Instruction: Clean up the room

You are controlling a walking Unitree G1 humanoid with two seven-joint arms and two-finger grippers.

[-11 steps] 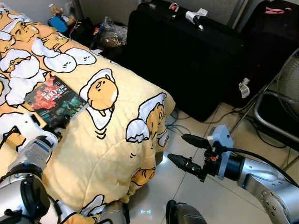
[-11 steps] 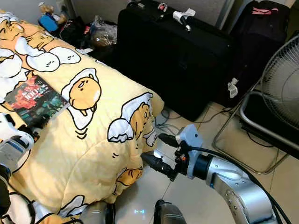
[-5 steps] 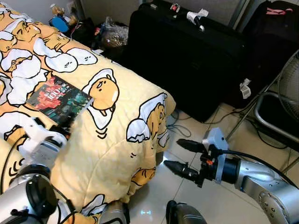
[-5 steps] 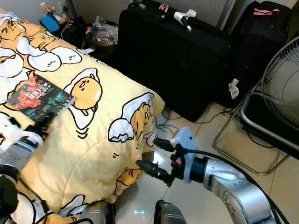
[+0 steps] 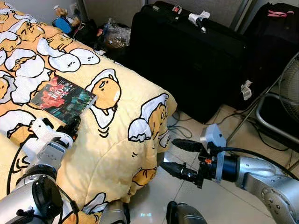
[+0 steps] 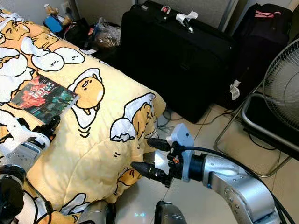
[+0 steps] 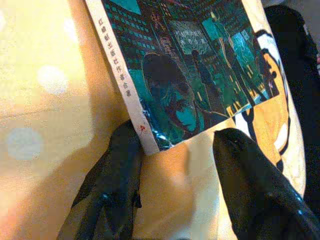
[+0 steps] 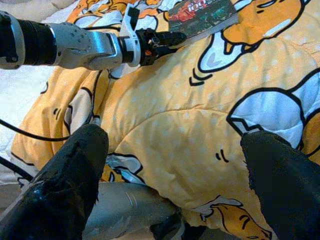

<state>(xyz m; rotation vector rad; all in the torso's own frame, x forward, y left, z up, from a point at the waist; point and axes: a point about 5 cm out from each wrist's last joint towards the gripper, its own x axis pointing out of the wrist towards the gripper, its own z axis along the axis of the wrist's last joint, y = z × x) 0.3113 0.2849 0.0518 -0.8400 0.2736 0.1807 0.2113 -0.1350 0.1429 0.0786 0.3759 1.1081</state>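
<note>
pale floor tiles (image 5: 219, 196) fill the lower right of the frame, and a bed under a yellow quilt (image 5: 117, 140) printed with cartoon egg figures takes up the left half. a paperback book (image 5: 63, 98) with a dark teal and red cover lies flat on the quilt at the left of the frame, its white spine (image 7: 120, 75) facing the near edge of the bed. the left gripper (image 5: 74, 125) rests low on the quilt right at the book's near corner; in the left wrist view its two black fingers (image 7: 112, 190) are spread apart with the corner of the book between their tips, one finger touching the spine end, the other just beside the cover's edge, not closed on it. the right gripper (image 5: 176, 157) hangs over the floor at lower centre, just off the drooping edge of the quilt, its fingers wide apart and holding nothing. a large black suitcase (image 5: 187, 56) stands against the wall at upper centre with a white tag (image 5: 198, 18) on its handle. a second black bag (image 5: 275, 28) sits at the upper right, and a standing fan (image 6: 282, 88) is at the right edge. small toys and bags (image 5: 88, 28) are heaped on the floor at the upper left beyond the bed
</note>
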